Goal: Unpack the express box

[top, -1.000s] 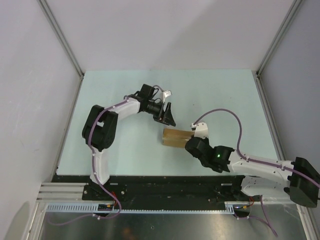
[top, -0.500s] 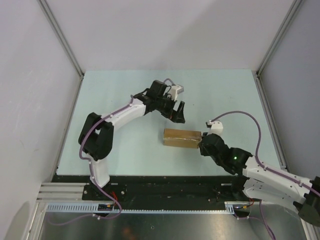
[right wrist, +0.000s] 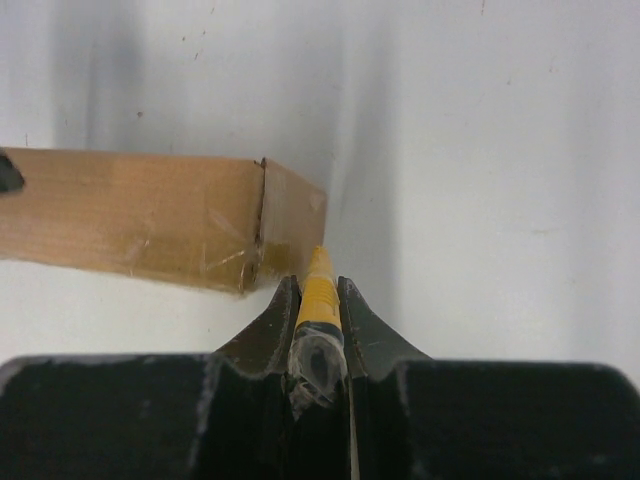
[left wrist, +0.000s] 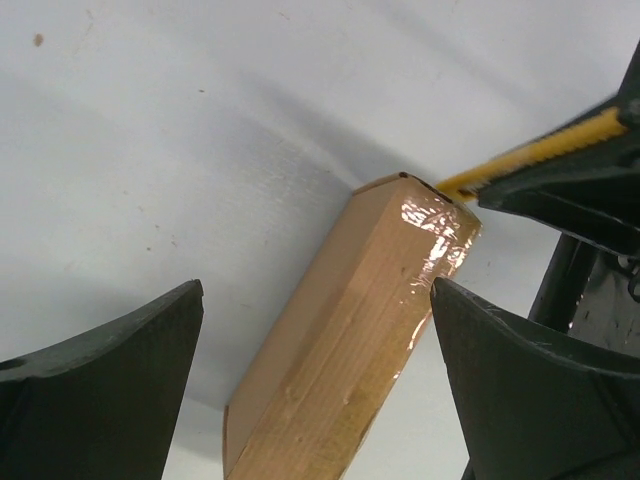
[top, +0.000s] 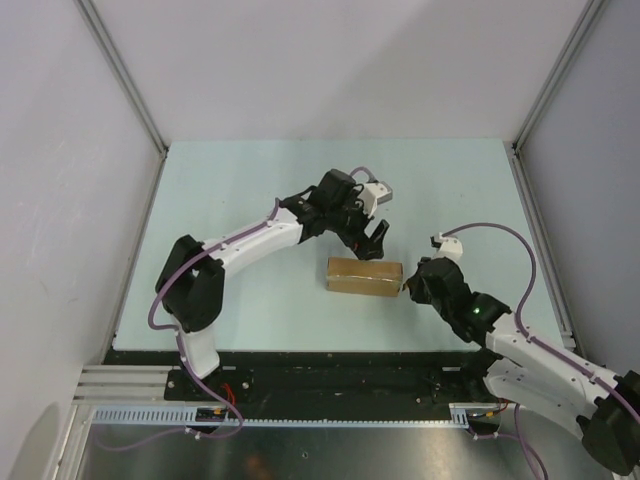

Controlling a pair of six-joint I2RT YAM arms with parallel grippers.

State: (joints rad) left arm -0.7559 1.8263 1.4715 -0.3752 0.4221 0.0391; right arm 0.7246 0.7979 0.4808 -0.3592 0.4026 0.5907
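Now the express box (top: 365,275) lies central on the table (top: 230,200), long axis nine to three. Clamped on the utility knife (left wrist: 530,155), the right gripper (right wrist: 317,287) sits at its three o'clock end; the left gripper (top: 375,240) hangs wide open at twelve.

Left tool (top: 377,243) (now spread wide) reached the express box (top: 365,275).

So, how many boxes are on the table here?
1. The box lies flat in the middle, by the open left claw, with the knife in the right claw at its right end. No other box shows.
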